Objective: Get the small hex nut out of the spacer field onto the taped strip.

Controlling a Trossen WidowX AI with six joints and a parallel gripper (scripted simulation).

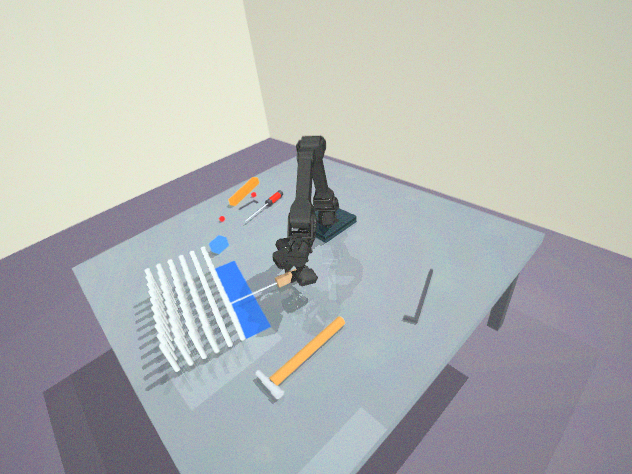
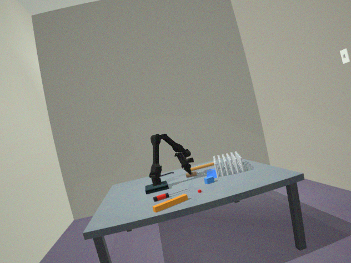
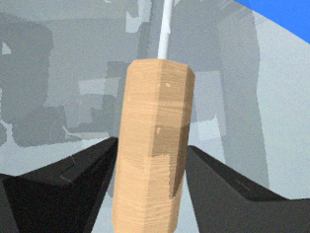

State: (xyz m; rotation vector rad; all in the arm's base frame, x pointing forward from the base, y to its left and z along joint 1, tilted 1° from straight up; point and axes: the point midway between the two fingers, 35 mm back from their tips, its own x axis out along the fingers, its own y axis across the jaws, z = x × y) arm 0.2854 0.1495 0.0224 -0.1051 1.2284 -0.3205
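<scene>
Wrist view: partly open jaws (image 1: 296,276) (image 2: 190,173) grip the wooden handle (image 1: 283,279) (image 2: 191,175) (image 3: 154,148).

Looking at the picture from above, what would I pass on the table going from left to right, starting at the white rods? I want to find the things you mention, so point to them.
White standing rods (image 1: 191,306) (image 2: 227,163) → blue strip (image 1: 250,311) (image 2: 211,173) → wooden tool handle (image 1: 283,279) (image 2: 191,175) (image 3: 154,143) → dark L-shaped tool (image 1: 423,298) (image 2: 167,173).

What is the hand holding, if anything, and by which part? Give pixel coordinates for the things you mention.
The thin-rodded tool, gripped across its wooden handle (image 1: 283,279) (image 2: 191,175) (image 3: 154,114).
</scene>
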